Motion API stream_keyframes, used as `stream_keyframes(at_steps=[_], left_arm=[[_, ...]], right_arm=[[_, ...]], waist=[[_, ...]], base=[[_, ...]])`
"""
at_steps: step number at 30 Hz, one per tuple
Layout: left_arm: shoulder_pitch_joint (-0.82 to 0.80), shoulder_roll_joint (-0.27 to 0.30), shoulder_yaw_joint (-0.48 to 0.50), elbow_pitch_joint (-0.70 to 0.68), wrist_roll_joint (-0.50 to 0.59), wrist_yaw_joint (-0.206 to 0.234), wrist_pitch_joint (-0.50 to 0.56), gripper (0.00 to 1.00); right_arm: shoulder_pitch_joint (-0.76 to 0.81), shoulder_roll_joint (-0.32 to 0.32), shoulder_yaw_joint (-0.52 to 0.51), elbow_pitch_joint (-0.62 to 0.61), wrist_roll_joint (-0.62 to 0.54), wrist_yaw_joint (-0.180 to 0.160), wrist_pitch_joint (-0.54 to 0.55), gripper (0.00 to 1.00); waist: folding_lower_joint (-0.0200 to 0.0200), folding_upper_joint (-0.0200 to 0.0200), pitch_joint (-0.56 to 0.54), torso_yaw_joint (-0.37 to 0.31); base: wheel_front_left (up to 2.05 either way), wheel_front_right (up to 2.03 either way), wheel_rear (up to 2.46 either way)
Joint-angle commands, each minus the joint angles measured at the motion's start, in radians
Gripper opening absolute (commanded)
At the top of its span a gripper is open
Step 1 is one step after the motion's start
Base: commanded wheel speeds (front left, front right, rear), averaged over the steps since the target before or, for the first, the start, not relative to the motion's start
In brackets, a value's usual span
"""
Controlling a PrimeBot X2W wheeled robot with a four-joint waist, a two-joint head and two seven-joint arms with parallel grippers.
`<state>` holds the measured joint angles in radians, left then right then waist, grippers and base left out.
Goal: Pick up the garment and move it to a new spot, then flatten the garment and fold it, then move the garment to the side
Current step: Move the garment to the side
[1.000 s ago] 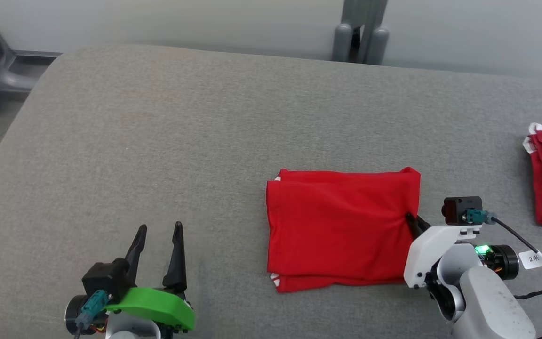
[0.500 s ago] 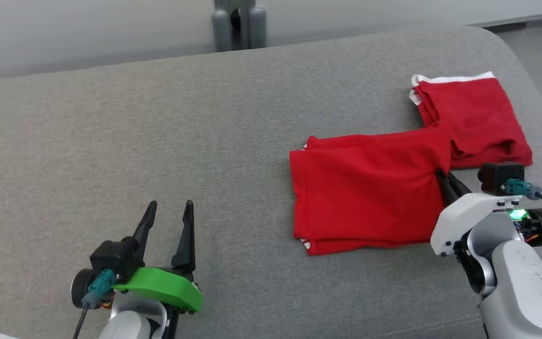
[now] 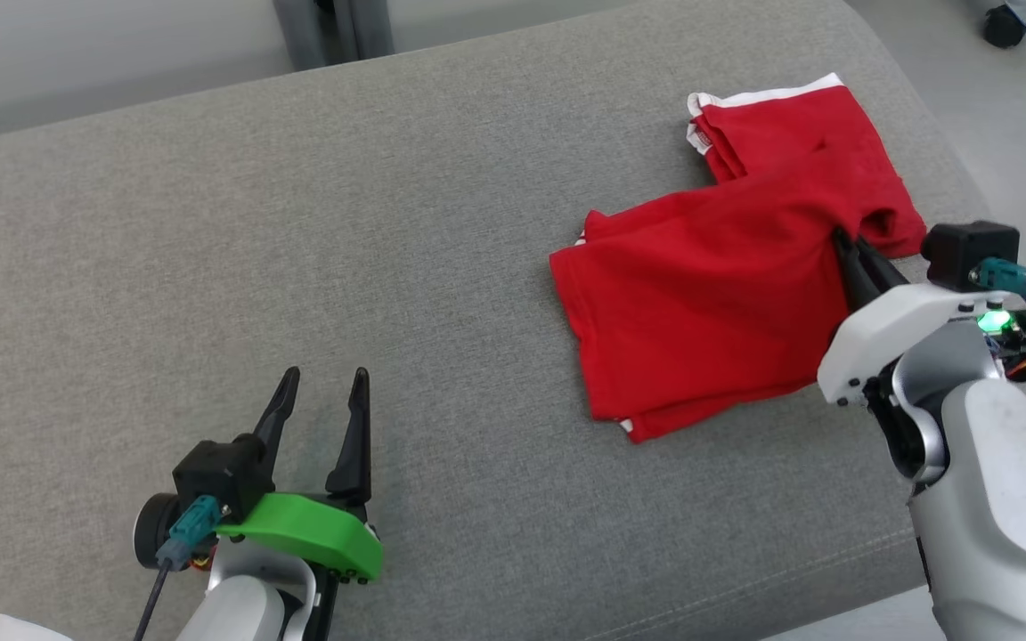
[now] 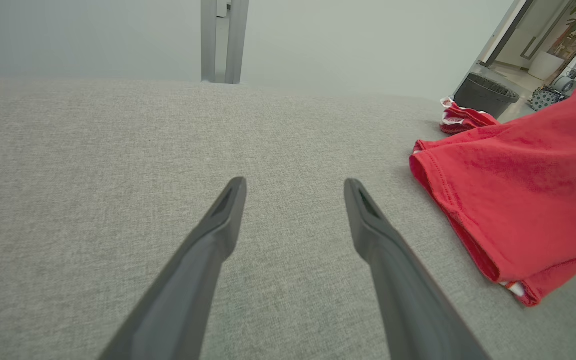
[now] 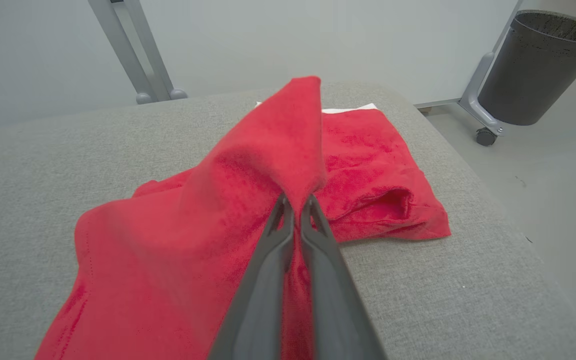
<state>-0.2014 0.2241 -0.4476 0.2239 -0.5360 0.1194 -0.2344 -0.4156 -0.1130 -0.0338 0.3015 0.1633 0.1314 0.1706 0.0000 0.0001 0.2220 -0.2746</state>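
**Head view.** The right claw (image 3: 838, 237) was pressed together on the right-hand edge of the folded red cloth garment (image 3: 700, 303). That edge was raised, and the rest of the garment lay on the grey fabric-covered worktop (image 3: 299, 223). The pinched corner overlapped the near side of the folded red pile with white trim (image 3: 789, 125), and the body of the garment stretched away to the pile's left. The left claw (image 3: 324, 378) was spread and held nothing, well apart from the pile on its near left.

The step in hand looked like the last one, shifting the folded garment aside. To do it well, the pinch should probably stay firm through all layers. The edge should ride low enough that the fold does not slide open, and the trailing end should follow in line. Release should come only once the cloth rests squarely by the pile.

**Left wrist view.** The spread fingers hovered over bare worktop. The garment's hemmed fold lay on the near side of the pile, and a dark round bin (image 4: 485, 95) stood just beyond the pile.

**Right wrist view.** The shut fingers pinched a peak of red cloth rising in front of the pile.

**Count.** There were two red garments, two claws, one bin and one worktop.
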Motion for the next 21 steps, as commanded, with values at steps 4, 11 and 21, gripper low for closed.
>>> stream_keyframes(at_steps=[4, 11, 21], left_arm=[[-0.012, -0.007, 0.006, 0.007, -0.004, 0.003, -0.008, 1.00], [-0.015, -0.021, 0.003, 0.019, -0.003, -0.002, -0.016, 1.00], [-0.023, -0.032, 0.001, 0.028, 0.002, -0.012, -0.023, 1.00]], right_arm=[[-0.091, -0.018, 0.010, 0.017, -0.010, -0.002, 0.012, 0.00], [-0.210, -0.072, -0.017, 0.086, -0.019, -0.002, 0.039, 0.00], [-0.273, -0.217, -0.076, 0.126, -0.042, -0.002, 0.103, 0.00]], waist=[[0.0000, -0.0001, -0.008, 0.053], [0.0000, -0.0001, -0.002, 0.120], [0.0000, -0.0001, 0.013, 0.175]], base=[[0.00, 0.00, 0.00], [0.00, 0.00, 0.00], [0.00, 0.00, 0.00]])
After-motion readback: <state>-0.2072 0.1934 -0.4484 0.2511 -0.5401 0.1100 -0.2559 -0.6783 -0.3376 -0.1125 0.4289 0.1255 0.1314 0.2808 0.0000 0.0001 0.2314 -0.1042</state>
